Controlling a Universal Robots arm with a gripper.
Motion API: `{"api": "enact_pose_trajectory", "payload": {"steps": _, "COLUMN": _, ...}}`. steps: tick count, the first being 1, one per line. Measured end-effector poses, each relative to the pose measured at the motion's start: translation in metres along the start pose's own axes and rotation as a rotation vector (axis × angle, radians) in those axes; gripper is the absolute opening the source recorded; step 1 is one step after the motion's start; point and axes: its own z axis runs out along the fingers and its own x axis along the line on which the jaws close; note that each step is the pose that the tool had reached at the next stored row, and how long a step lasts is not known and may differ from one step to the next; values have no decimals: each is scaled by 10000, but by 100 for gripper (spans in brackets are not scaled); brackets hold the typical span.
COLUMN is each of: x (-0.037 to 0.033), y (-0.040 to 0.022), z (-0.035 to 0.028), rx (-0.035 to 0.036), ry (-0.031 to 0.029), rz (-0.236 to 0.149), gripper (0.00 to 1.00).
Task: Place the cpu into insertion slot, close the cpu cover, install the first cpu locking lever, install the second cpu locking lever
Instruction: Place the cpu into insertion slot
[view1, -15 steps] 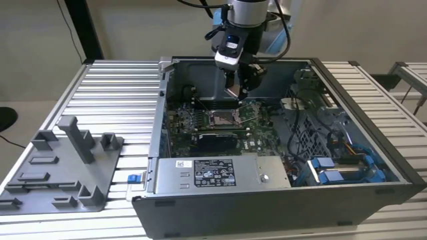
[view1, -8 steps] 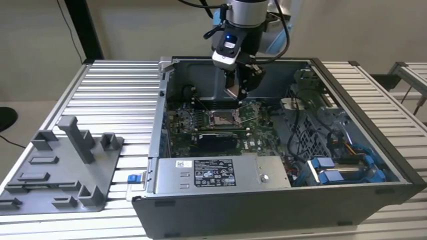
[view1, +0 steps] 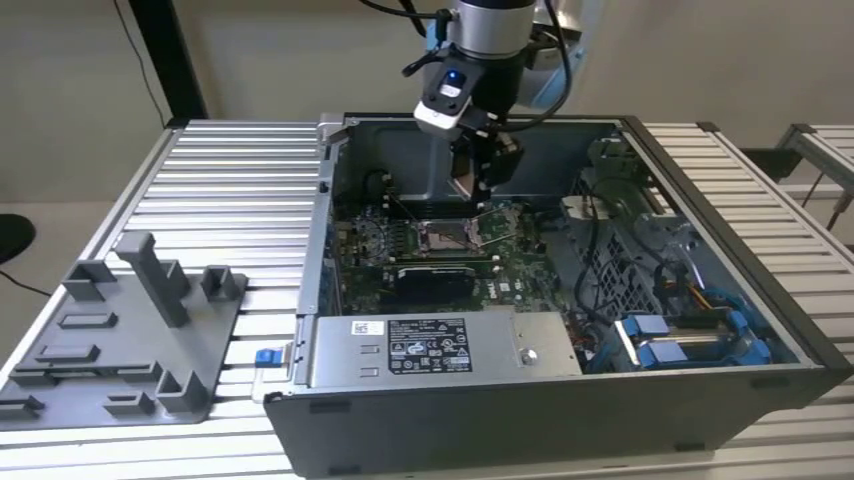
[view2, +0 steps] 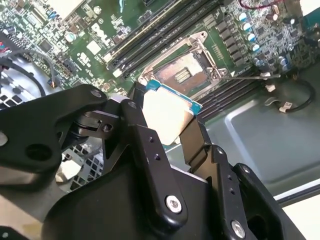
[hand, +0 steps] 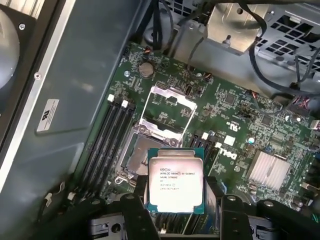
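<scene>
Black-fingered, the gripper (hand: 176, 199) is clamped on the small flat square silver-topped cpu (hand: 175, 182), which is held just above the dark square metal-rimmed insertion slot (hand: 134, 159) near the middle of the green circuit board (hand: 235, 105). The thin silvery frame-shaped cpu cover (hand: 172, 96) is raised; seating, closing and both levers are judged undone.

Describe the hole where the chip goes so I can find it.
Look inside the open grey metal computer case, at its green circuit board. Near its middle sits the insertion slot, a small square socket. Unlike the long black block alongside, it has a silvery rim.
</scene>
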Motion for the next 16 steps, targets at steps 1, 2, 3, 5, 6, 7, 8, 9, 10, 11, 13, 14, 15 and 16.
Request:
{"api": "enact_pose_trajectory", "payload": {"steps": 1, "x": 0, "y": -1, "z": 4, "rx": 2, "ry": -4, "rz": 118, "gripper": 0}}
{"api": "enact_pose_trajectory", "payload": {"steps": 2, "x": 0, "y": -2, "z": 8, "rx": 4, "ry": -8, "rz": 230, "gripper": 0}}
{"api": "enact_pose_trajectory", "payload": {"steps": 3, "x": 0, "y": -3, "z": 12, "rx": 7, "ry": -11, "rz": 349, "gripper": 0}}
{"api": "enact_pose_trajectory", "payload": {"steps": 5, "x": 1, "y": -5, "z": 21, "rx": 10, "ry": -18, "rz": 590, "gripper": 0}}
{"api": "enact_pose_trajectory", "payload": {"steps": 6, "x": 1, "y": -6, "z": 26, "rx": 9, "ry": -21, "rz": 705, "gripper": 0}}
{"api": "enact_pose_trajectory", "payload": {"steps": 7, "x": 1, "y": -7, "z": 31, "rx": 10, "ry": -26, "rz": 822, "gripper": 0}}
{"api": "enact_pose_trajectory", "payload": {"steps": 8, "x": 2, "y": -9, "z": 37, "rx": 9, "ry": -30, "rz": 938, "gripper": 0}}
{"api": "enact_pose_trajectory", "payload": {"steps": 9, "x": 4, "y": -13, "z": 45, "rx": 7, "ry": -36, "rz": 1037, "gripper": 0}}
{"api": "enact_pose_trajectory", "payload": {"steps": 10, "x": 8, "y": -19, "z": 54, "rx": 7, "ry": -43, "rz": 1122, "gripper": 0}}
{"api": "enact_pose_trajectory", "payload": {"steps": 11, "x": 11, "y": -24, "z": 63, "rx": 5, "ry": -49, "rz": 1205, "gripper": 0}}
{"api": "enact_pose_trajectory", "payload": {"steps": 13, "x": 16, "y": -34, "z": 81, "rx": 2, "ry": -60, "rz": 1386, "gripper": 0}}
{"api": "enact_pose_trajectory", "payload": {"steps": 14, "x": 19, "y": -39, "z": 89, "rx": 1, "ry": -66, "rz": 1475, "gripper": 0}}
{"api": "enact_pose_trajectory", "payload": {"steps": 15, "x": 21, "y": -44, "z": 98, "rx": -1, "ry": -71, "rz": 1570, "gripper": 0}}
{"api": "enact_pose_trajectory", "payload": {"steps": 16, "x": 24, "y": -49, "z": 106, "rx": -2, "ry": -77, "rz": 1667, "gripper": 0}}
